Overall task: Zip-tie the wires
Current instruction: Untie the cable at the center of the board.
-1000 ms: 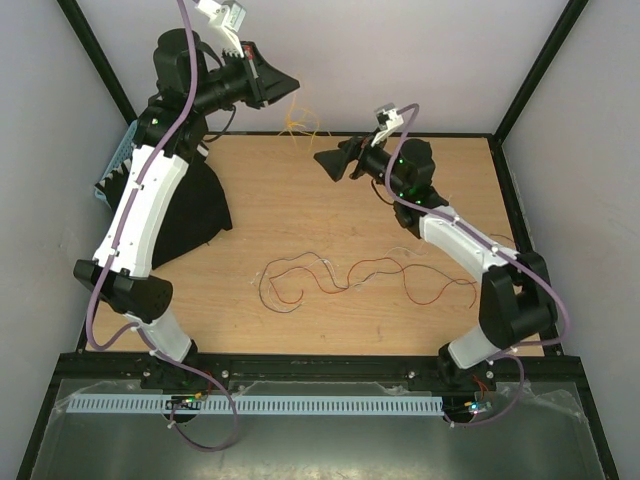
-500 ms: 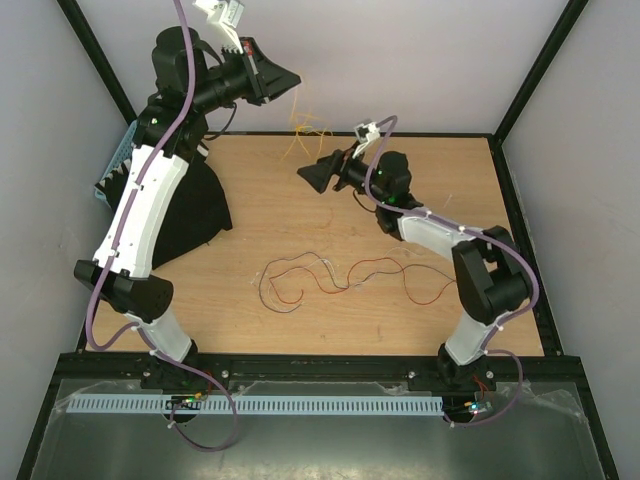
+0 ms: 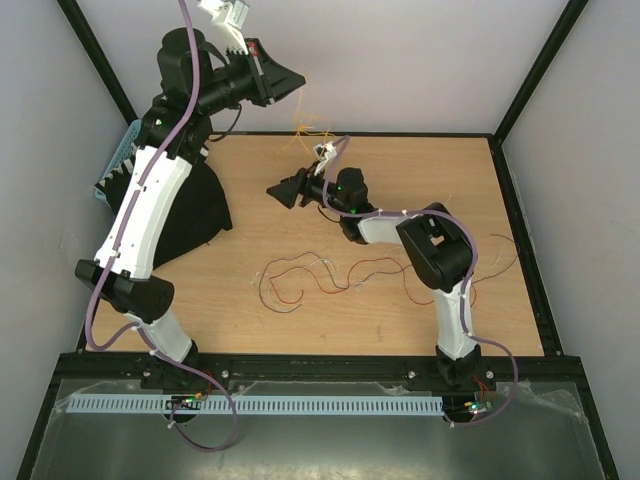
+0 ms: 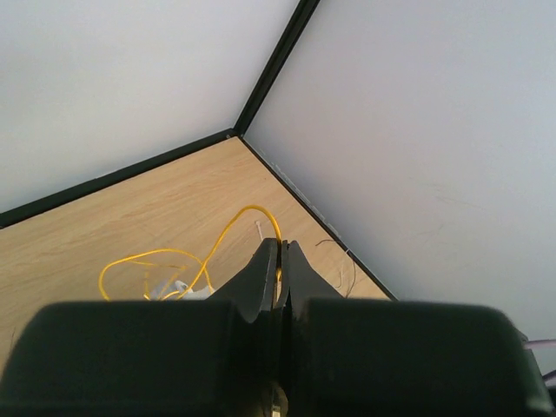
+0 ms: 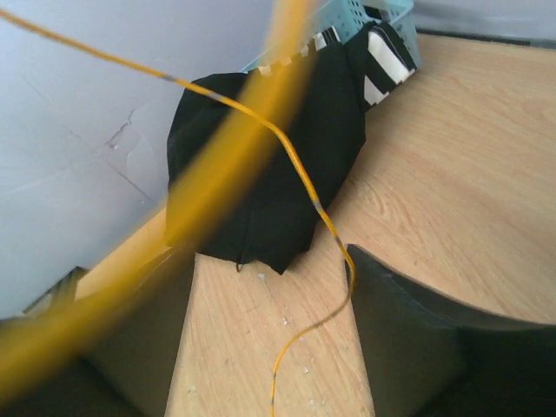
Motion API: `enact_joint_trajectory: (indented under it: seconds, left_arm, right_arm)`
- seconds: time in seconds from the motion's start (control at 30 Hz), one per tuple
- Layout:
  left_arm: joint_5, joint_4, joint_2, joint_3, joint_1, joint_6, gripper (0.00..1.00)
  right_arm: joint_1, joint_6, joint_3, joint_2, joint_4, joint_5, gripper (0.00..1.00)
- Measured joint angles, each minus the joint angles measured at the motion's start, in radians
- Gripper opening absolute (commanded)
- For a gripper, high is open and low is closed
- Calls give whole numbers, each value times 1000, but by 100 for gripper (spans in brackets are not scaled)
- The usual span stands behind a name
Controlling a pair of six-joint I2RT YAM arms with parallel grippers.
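Note:
The wires, thin red, dark brown and whitish strands, lie in a loose curly tangle on the wooden table, touched by neither gripper. High at the back, my left gripper is shut on a thin yellow wire, which dangles from it in loops. Below that, my right gripper points left with its fingers apart. The yellow wire hangs behind them and touches neither finger. A blurred loop of it crosses close to the right wrist camera.
A black cloth lies at the table's left side, beside a teal basket against the left wall. White walls with black frame posts enclose the table on three sides.
My right arm has swung left and forward, bringing its gripper under the hanging yellow wire, its jaws slightly narrower. The left gripper has stayed raised and shut.

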Motion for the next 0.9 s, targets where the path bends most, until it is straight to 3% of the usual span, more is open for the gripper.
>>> enact_joint_trajectory:
  seconds: [0.1, 0.2, 0.37, 0.6, 0.73, 0.9]
  left_arm:
    - [-19, -1, 0, 0, 0, 3, 0]
    - [-47, -6, -1, 0, 14, 10, 0]
    - [-114, -31, -8, -2, 127, 21, 0]
    - [-157, -50, -97, -122, 412, 11, 0]
    - [-161, -62, -203, -235, 526, 11, 0]
    - [-138, -61, -309, -292, 591, 12, 0]
  right_arm:
    - [6, 17, 32, 26, 21, -14, 25]
    - [5, 24, 25, 23, 34, -19, 1]
    - [-58, 99, -51, -10, 46, -79, 0]
    - [-304, 185, -201, -94, 24, -143, 0]
    - [-407, 133, -204, -153, -109, -113, 0]
    - [-435, 30, -124, -173, -327, -32, 0]
